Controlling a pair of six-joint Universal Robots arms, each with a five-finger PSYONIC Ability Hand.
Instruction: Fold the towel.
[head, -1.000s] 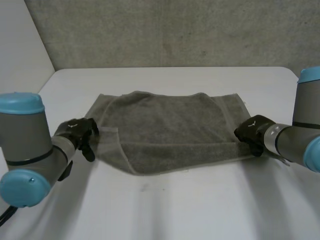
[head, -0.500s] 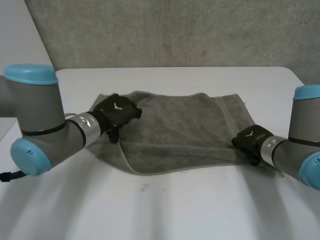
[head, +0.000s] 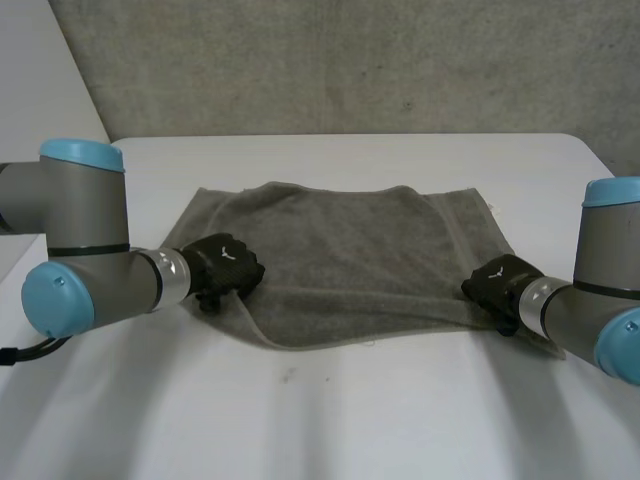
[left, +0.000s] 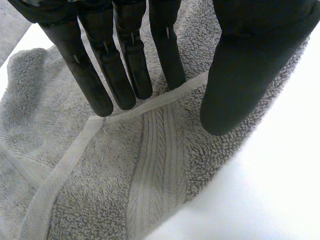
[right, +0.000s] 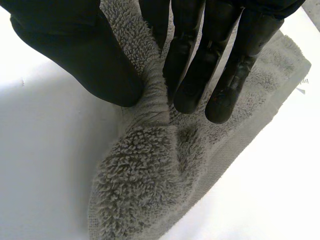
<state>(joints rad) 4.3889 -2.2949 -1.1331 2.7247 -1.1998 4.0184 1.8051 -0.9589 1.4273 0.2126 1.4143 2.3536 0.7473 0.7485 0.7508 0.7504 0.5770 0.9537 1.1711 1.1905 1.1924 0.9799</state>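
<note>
Your R hand pinches a towel ridge betw. thumb & fingers; L hand straight, unclosed, hem at fingertips. Fold looks barely begun.

A white table takes up the lower part of the head view, its top smooth and matt, with rounded far corners. Its far edge meets a grey wall with a rough, speckled surface like bare concrete. At the left a plain white panel stands beside the grey wall and slopes down to the table's far left corner. The light is soft and even. A small dark speck marks the tabletop towards its near side. Both wrist views show the same bare white tabletop.
</note>
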